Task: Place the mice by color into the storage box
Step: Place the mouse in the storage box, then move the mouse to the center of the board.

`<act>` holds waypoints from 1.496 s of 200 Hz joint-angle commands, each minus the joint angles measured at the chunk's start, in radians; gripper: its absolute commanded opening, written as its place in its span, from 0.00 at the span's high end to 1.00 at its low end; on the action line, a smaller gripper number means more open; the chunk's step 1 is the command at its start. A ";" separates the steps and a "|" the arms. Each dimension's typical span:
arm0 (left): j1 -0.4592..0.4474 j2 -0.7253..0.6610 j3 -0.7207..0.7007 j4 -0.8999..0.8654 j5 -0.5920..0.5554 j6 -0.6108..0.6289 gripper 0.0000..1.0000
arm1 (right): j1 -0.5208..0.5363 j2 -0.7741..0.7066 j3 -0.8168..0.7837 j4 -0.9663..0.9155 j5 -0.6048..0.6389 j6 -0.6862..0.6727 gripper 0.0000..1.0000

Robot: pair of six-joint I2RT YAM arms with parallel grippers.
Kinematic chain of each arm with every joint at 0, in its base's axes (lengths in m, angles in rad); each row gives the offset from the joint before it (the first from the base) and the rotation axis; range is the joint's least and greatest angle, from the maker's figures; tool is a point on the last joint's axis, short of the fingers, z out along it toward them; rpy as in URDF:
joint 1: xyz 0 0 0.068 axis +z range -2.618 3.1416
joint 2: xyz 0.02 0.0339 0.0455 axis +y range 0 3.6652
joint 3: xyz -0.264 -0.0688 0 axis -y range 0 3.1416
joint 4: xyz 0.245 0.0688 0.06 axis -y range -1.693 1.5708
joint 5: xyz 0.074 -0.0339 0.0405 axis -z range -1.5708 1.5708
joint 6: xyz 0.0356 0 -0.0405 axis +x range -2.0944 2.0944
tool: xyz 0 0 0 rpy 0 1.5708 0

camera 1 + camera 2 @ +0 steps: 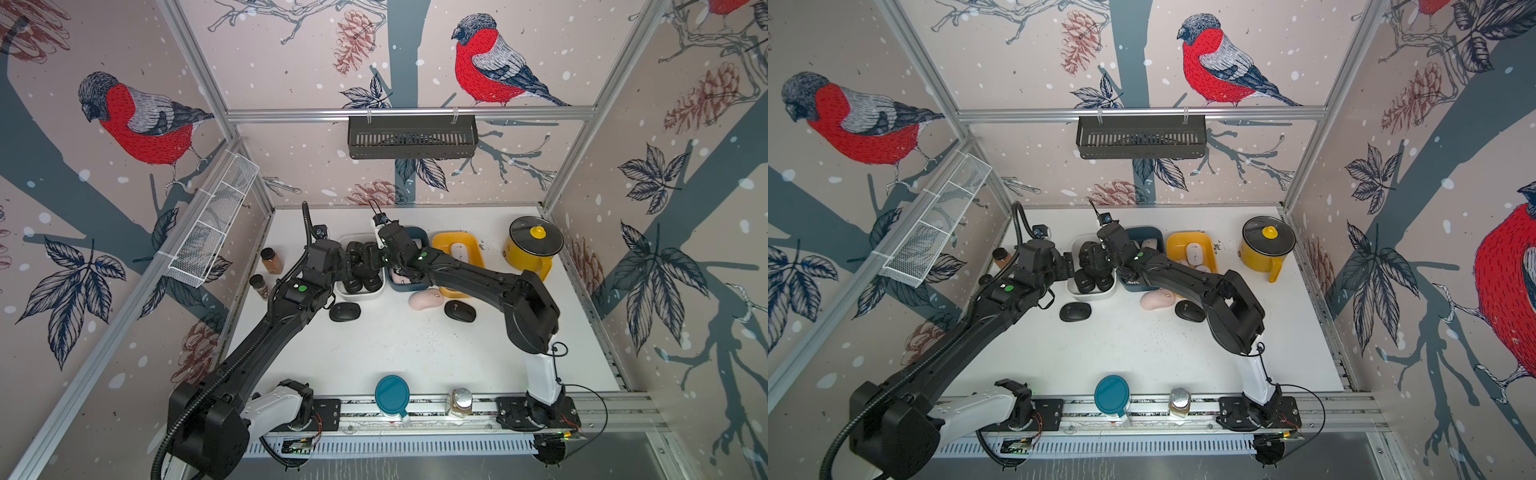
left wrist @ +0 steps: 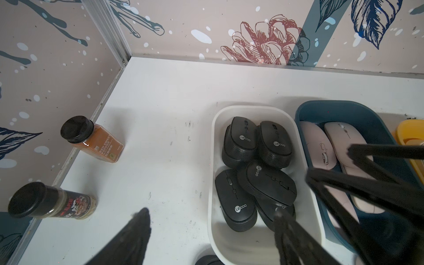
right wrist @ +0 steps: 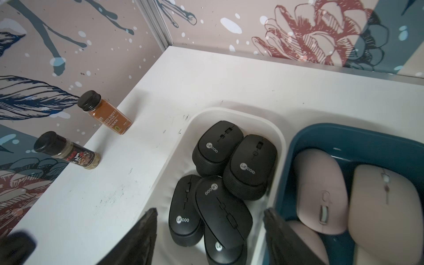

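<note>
Several black mice [image 3: 218, 142] are piled in the white storage box [image 1: 360, 294]. Pink mice [image 3: 321, 190] lie in the blue box [image 1: 1144, 230] beside it, and white mice [image 1: 1194, 252] in the yellow box [image 1: 442, 239]. Loose on the table in front of the boxes are a black mouse [image 1: 345, 311], a pink mouse [image 1: 426, 300] and another black mouse [image 1: 459, 310]. My right gripper [image 3: 210, 212] hangs open over the black pile, holding nothing. Over the white box's left rim, my left gripper [image 2: 211, 215] stands open and empty.
Two spice jars [image 1: 272, 259] [image 1: 258, 286] stand by the left wall. A yellow lidded pot [image 1: 534, 245] is at the back right. A teal-lidded container [image 1: 392, 395] and a glass jar [image 1: 460, 401] sit on the front rail.
</note>
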 commanded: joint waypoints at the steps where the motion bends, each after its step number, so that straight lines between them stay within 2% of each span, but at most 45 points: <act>1: 0.002 0.007 0.002 0.028 -0.013 0.000 0.17 | 0.001 -0.117 -0.150 0.100 0.017 0.024 0.27; 38: 0.002 0.023 0.003 0.026 0.000 -0.001 0.17 | -0.016 -0.369 -0.487 0.133 0.069 0.062 0.26; 55: 0.002 0.030 0.002 0.025 0.001 -0.002 0.17 | -0.042 -0.494 -0.623 0.114 0.049 0.082 0.26; 98: 0.002 0.042 0.004 0.023 0.007 -0.004 0.17 | -0.189 -0.835 -0.925 0.044 -0.074 0.123 0.26; 118: 0.002 0.042 0.003 0.023 0.002 -0.005 0.17 | -0.257 -0.987 -1.032 0.009 -0.075 0.139 0.24; 155: 0.002 0.048 0.001 0.022 -0.005 -0.003 0.17 | -0.374 -1.169 -1.180 0.019 -0.135 0.147 0.21; 176: 0.002 0.053 0.002 0.022 -0.005 -0.002 0.17 | -0.430 -1.182 -1.210 0.002 -0.156 0.142 0.21; 206: 0.002 0.059 0.001 0.022 -0.005 -0.004 0.17 | -0.494 -1.113 -1.218 0.014 -0.240 0.118 0.20; 224: 0.002 0.062 0.002 0.022 -0.003 -0.002 0.17 | -0.502 -1.054 -1.208 0.003 -0.218 0.099 0.20; 259: 0.002 0.066 0.003 0.020 -0.006 -0.002 0.17 | -0.509 -0.930 -1.177 0.022 -0.266 0.055 0.20; 299: 0.002 0.070 0.002 0.021 -0.008 -0.002 0.17 | -0.507 -0.862 -1.169 0.097 -0.288 0.028 0.19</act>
